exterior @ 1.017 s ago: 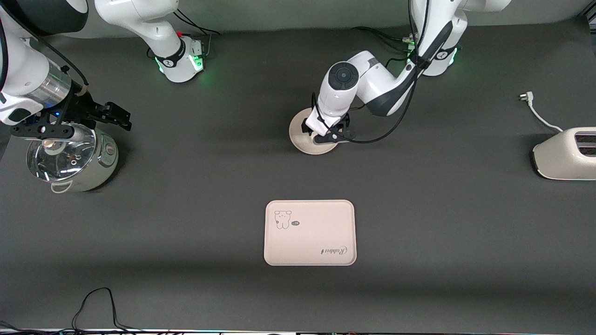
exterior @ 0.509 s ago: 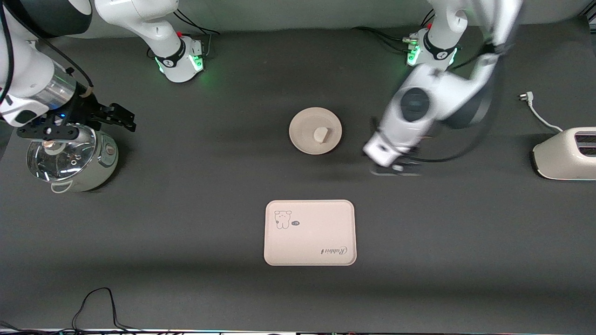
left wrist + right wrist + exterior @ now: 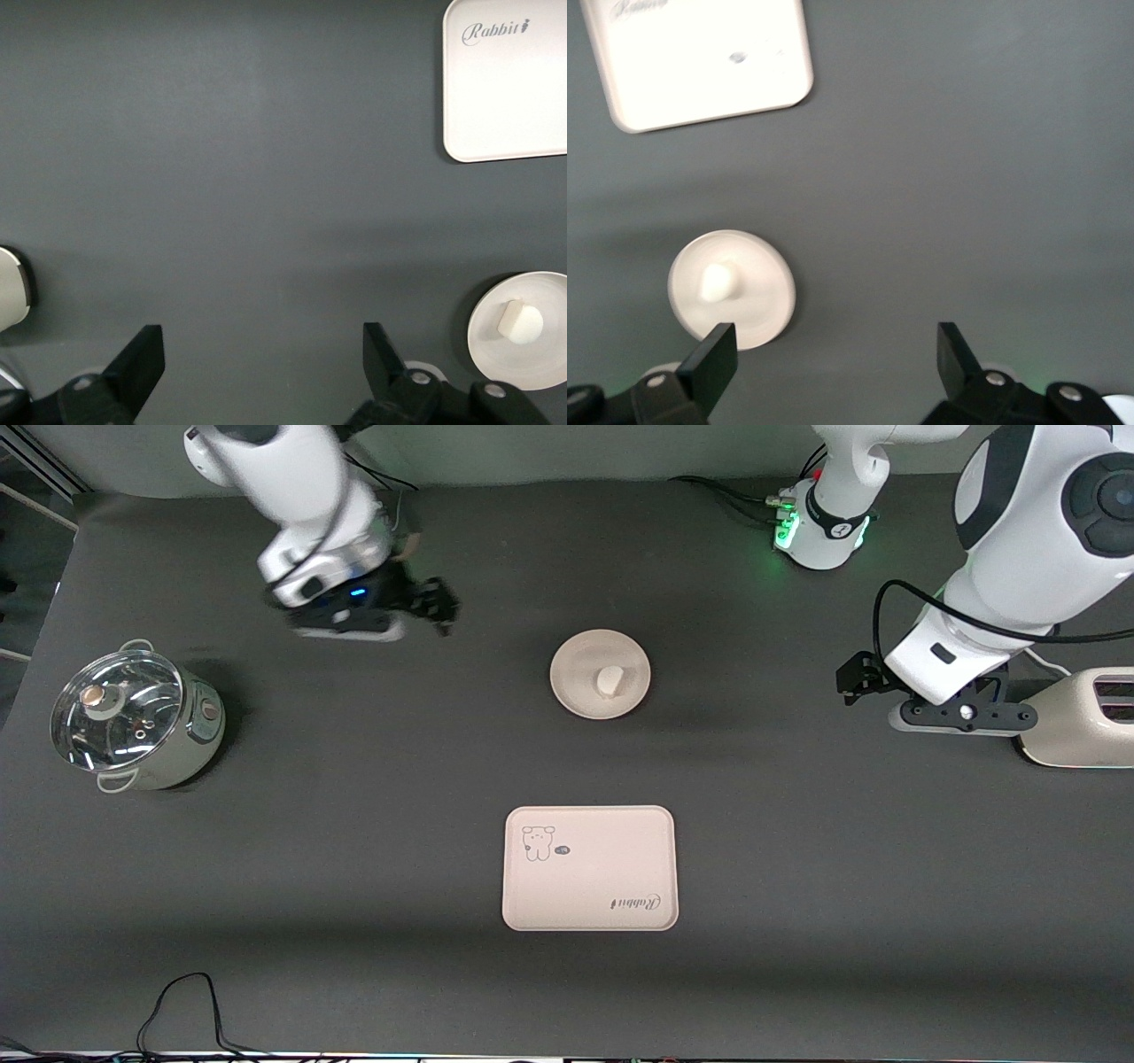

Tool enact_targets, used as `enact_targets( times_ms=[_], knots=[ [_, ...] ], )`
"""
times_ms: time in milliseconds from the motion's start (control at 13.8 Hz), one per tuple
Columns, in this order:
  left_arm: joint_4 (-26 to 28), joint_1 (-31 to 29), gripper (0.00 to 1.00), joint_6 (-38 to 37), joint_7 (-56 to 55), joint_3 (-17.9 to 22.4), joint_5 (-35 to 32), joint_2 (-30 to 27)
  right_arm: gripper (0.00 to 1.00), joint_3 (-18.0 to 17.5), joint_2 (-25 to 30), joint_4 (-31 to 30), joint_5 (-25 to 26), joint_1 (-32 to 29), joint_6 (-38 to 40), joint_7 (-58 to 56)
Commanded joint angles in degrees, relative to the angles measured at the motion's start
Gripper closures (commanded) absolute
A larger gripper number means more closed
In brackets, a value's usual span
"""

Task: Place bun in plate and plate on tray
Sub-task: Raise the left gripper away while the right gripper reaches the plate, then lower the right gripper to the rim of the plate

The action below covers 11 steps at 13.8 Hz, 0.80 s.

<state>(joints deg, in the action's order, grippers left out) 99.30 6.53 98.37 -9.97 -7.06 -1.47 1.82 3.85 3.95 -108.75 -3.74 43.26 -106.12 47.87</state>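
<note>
While bun sits on plate, left claw and right claw hang wide open, empty.

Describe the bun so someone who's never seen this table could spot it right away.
Start at the rectangular tray with the cartoon animal and "Rabbit" script. Farther from the front camera sits a round cream plate. The bun is the tiny off-white lump lying in that plate, the only thing on it and far smaller than the plate.

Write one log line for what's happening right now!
bun: on plate | plate: off tray | left tool: open, beside toaster | right tool: open, empty
</note>
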Motion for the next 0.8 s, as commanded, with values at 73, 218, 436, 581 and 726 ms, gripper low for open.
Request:
enact_targets(
  times_ms=[73,218,436,581,726],
  knots=[
    [-1.04,1.21,0.00,-0.37,0.92,1.79,0.60,0.47,0.00,0.80,-4.12,0.55,-0.12,7.00,-4.60,4.25],
    [-1.04,0.94,0.00,0.06,0.74,1.88,0.60,0.47,0.00,0.80,-8.24,0.46,-0.30,7.98,-9.34,5.47],
    [-0.95,0.94,0.00,0.07,-0.22,1.88,0.51,0.29,0.00,0.80,-15.53,0.38,-0.30,9.39,-15.06,5.65],
    [-1.04,1.20,0.00,0.24,-0.83,1.70,0.51,-0.32,0.00,0.89,-20.28,0.20,-0.30,10.35,-18.23,5.65],
    [-1.04,1.29,0.00,0.24,-3.99,1.62,0.42,-0.85,0.00,0.89,-24.33,0.11,-0.22,10.70,-22.18,7.22]
  ],
)
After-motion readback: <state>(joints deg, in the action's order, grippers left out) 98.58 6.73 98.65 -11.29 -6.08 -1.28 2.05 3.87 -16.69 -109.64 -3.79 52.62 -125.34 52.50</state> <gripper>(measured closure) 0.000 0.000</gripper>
